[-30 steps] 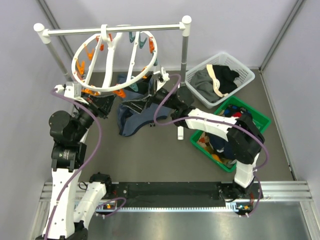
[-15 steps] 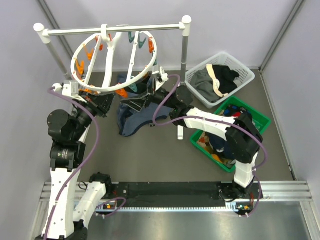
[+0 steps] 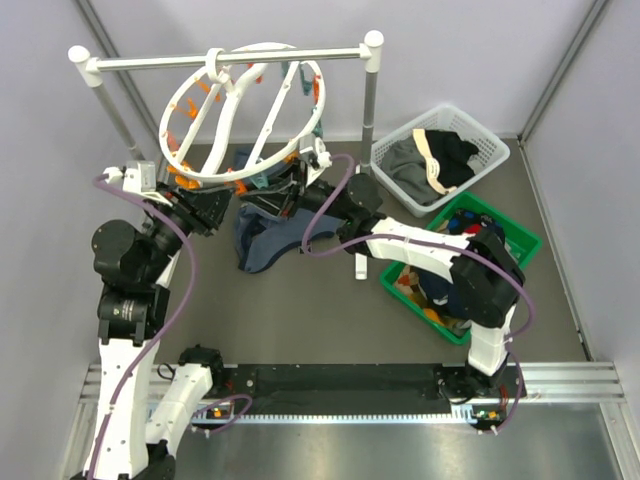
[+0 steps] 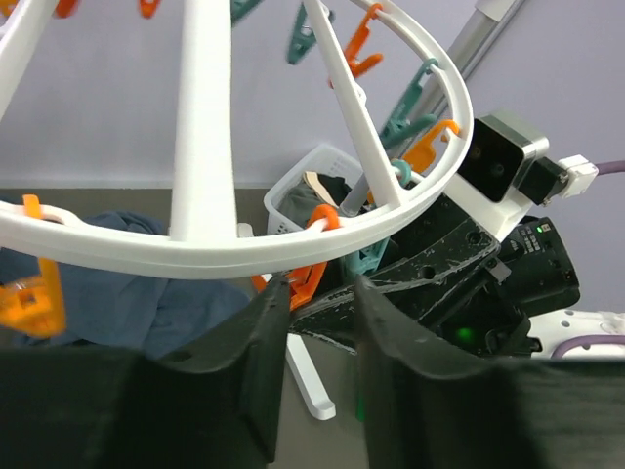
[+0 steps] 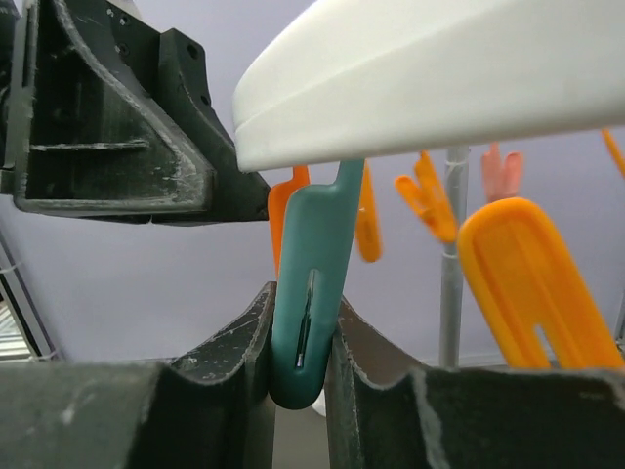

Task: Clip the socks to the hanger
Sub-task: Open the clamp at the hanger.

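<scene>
While my right pincer [image 5: 298,332] clamps a teal clip [image 5: 314,244] and my left pincer [image 4: 322,293] gapes empty, a sock must enter next.

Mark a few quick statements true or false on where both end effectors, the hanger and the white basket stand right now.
1. The right end effector is closed on a teal clip hanging from the hanger. True.
2. The hanger lies flat on the table. False: it hangs by its hook from the white rack bar.
3. The white laundry basket is empty. False: it holds grey, black and cream clothes.
4. The left end effector has a gap between its fingers, which sit close under the hanger's ring. True.
</scene>
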Action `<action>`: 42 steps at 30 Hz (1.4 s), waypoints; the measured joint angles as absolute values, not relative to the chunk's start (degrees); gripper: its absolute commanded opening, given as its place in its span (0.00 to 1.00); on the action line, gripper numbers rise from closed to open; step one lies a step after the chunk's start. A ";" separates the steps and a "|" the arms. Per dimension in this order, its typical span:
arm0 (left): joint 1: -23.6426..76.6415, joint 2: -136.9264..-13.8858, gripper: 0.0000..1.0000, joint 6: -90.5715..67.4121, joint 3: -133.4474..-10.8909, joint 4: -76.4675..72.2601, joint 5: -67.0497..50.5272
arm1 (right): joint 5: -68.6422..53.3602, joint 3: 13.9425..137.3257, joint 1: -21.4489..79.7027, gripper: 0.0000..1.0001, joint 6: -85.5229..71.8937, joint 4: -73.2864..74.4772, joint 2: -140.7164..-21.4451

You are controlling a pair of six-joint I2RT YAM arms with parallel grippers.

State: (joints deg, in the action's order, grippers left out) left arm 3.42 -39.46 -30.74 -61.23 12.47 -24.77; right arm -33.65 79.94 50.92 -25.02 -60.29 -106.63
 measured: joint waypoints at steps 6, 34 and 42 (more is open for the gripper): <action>3.46 -37.58 0.72 -28.47 -61.84 15.44 -25.65 | -31.55 78.78 51.88 0.00 -22.92 -58.89 -106.00; 3.49 -42.68 0.52 -30.46 -61.45 12.40 -20.27 | -28.29 78.67 52.25 0.00 -21.41 -56.97 -105.71; 3.49 -43.20 0.52 -30.33 -61.45 12.03 -20.43 | -27.70 78.65 52.25 0.00 -20.99 -56.47 -105.71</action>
